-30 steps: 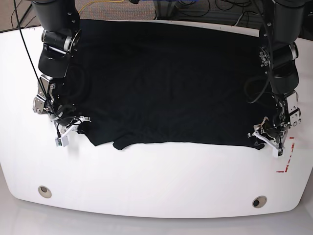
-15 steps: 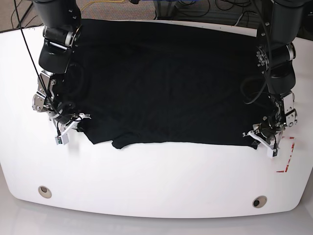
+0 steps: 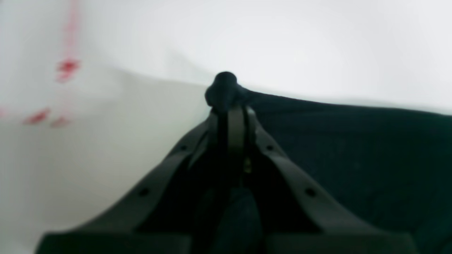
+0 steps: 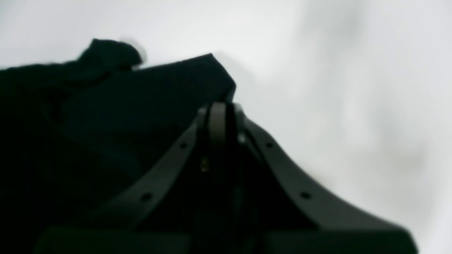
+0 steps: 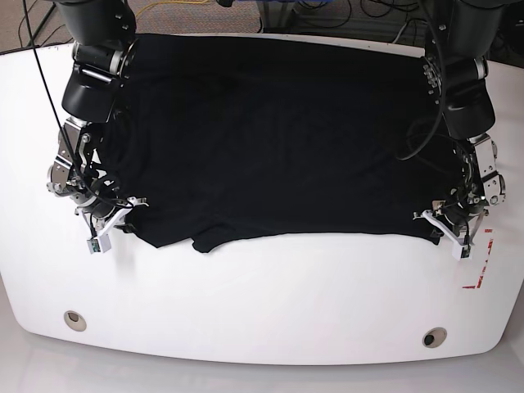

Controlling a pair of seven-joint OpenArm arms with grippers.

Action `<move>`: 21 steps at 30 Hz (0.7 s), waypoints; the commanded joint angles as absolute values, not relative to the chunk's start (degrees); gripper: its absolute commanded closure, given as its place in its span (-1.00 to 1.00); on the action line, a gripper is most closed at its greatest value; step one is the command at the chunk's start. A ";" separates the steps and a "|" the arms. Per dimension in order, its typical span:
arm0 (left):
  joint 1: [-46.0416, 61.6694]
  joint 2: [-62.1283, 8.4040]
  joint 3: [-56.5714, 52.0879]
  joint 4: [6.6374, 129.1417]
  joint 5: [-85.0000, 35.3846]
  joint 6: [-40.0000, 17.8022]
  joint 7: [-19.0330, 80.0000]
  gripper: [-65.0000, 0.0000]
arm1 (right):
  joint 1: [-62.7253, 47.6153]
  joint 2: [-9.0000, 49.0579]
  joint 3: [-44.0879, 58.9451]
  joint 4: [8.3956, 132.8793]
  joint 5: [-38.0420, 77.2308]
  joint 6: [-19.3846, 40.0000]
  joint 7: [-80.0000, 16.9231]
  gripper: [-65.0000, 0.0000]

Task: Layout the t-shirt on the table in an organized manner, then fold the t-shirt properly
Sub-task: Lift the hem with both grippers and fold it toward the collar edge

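The black t-shirt [image 5: 278, 139] lies spread wide across the white table [image 5: 262, 303], with its near edge slightly wavy. My left gripper [image 5: 446, 232], on the base view's right, is shut on the shirt's near corner. In the left wrist view my left gripper [image 3: 231, 113] pinches a small bunch of the t-shirt [image 3: 353, 148] at the fingertips. My right gripper [image 5: 109, 231], on the base view's left, is shut at the other near corner. In the right wrist view my right gripper [image 4: 220, 109] has its jaws together at a corner of the t-shirt [image 4: 123, 106], low over the table [image 4: 335, 88].
Red marks [image 5: 479, 278] sit on the table just beside my left gripper and also show in the left wrist view [image 3: 67, 67]. Two round grommet holes [image 5: 74, 319] [image 5: 434, 337] lie near the front edge. Cables and floor lie beyond the table's far edge.
My right gripper has moved toward the base view's left, drawing its corner outward. My left gripper shifted slightly. The shirt's near edge now lies wider and straighter.
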State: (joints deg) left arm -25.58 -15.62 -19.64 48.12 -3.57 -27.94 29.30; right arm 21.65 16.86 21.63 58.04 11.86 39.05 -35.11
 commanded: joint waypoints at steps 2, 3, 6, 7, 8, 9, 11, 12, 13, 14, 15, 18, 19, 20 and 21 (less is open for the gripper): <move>-25.63 -16.31 -19.91 54.11 -4.18 -31.08 30.99 1.00 | 22.46 18.68 22.20 63.08 12.97 39.16 -36.26 1.00; -25.27 -16.31 -19.91 55.16 -4.18 -31.60 31.52 1.00 | 22.20 18.86 22.20 63.78 13.05 39.16 -36.70 1.00; -23.60 -16.31 -19.91 59.21 -4.18 -33.01 33.54 1.00 | 21.32 18.95 22.20 67.21 13.05 39.16 -38.20 1.00; -22.81 -16.31 -19.91 61.32 -4.18 -33.19 34.42 1.00 | 21.14 18.95 22.20 68.79 13.05 39.16 -38.73 1.00; -22.29 -16.31 -19.91 62.55 -4.18 -33.36 34.86 1.00 | 21.05 18.95 22.20 69.67 13.05 39.16 -39.25 1.00; -21.58 -16.31 -20.00 64.31 -4.18 -33.45 35.65 1.00 | 20.70 18.95 22.20 70.81 13.05 39.16 -40.13 1.00; -20.53 -16.31 -20.00 67.21 -4.26 -33.45 37.14 1.00 | 20.00 19.03 22.29 73.01 13.05 39.16 -41.80 1.00; -20.00 -16.31 -20.00 68.79 -4.26 -33.45 37.93 1.00 | 19.56 19.03 22.29 74.51 13.05 39.16 -42.51 1.00; -19.65 -16.31 -20.00 69.85 -4.26 -33.45 38.55 1.00 | 19.21 19.03 22.64 75.74 13.05 39.16 -43.03 1.00; -19.03 -16.31 -20.00 71.60 -4.26 -33.45 39.25 1.00 | 18.86 19.03 23.16 77.67 13.05 39.16 -43.82 1.00; -18.59 -16.31 -20.00 72.57 -4.26 -33.45 39.60 1.00 | 18.51 18.86 23.60 78.81 13.05 39.16 -44.44 1.00; -17.01 -16.31 -20.00 76.62 -4.26 -33.54 40.75 1.00 | 17.27 18.68 24.66 83.56 13.14 39.16 -47.25 1.00; -16.40 -16.31 -20.00 78.02 -4.26 -33.54 41.10 1.00 | 17.01 18.59 24.92 85.14 13.14 39.16 -48.31 1.00; -16.04 -16.31 -20.00 78.99 -4.26 -33.54 41.36 1.00 | 16.84 18.59 25.10 86.11 13.14 39.16 -49.01 1.00; -15.43 -16.31 -20.00 80.75 -4.26 -33.54 41.98 1.00 | 16.66 18.59 25.10 88.04 13.14 39.16 -50.33 1.00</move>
State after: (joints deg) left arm -14.76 -15.38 -19.73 77.34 -4.16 -33.93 42.15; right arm 15.40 17.32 24.75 84.49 12.80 39.46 -50.48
